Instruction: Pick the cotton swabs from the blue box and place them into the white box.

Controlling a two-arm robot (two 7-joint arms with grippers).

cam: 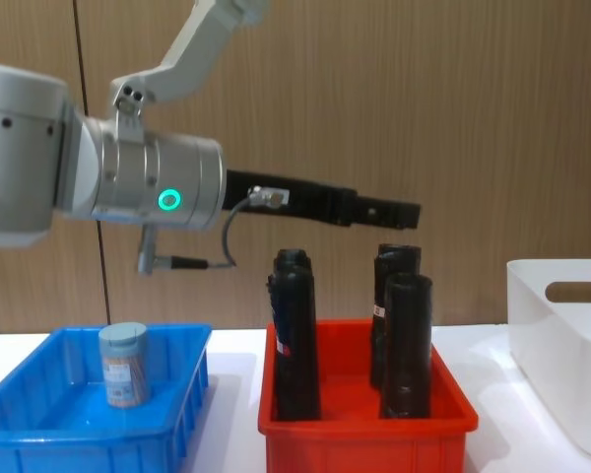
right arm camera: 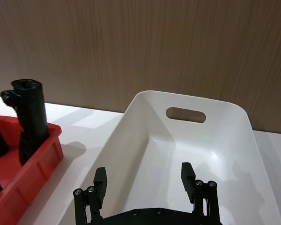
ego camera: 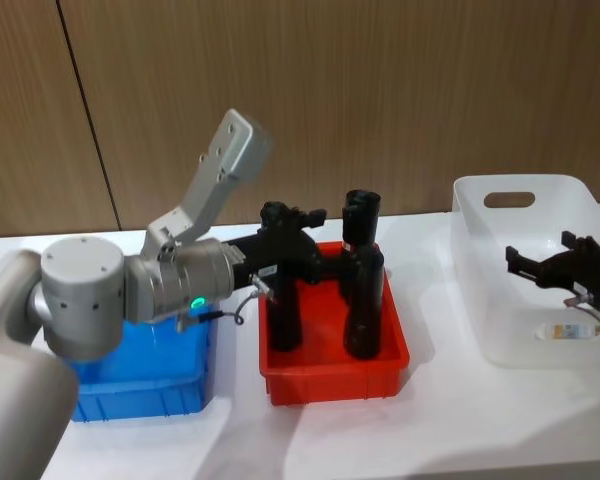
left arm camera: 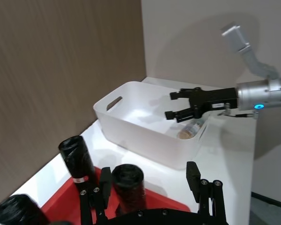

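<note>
- The cotton swab jar [cam: 124,365] stands upright in the blue box [cam: 79,439]: light, rigid, smooth clear plastic, likely slippery; pinch the round body below the lid.
- The left gripper [left arm camera: 149,174] hangs spread and empty over the red bin [cam: 364,448] of black tubes [cam: 294,335].
- The right gripper [right arm camera: 144,171], jaws apart, hovers above the white box [right arm camera: 225,110]; a second jar [left arm camera: 189,130] seems to lie inside.

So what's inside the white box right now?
One cotton swabs jar lies on its side in the white box, beneath the open right gripper. Its walls hide some floor.

Left box [cam: 79,443] holds 1 jar [cam: 124,365]; right box [ego camera: 480,300] perhaps another.
</note>
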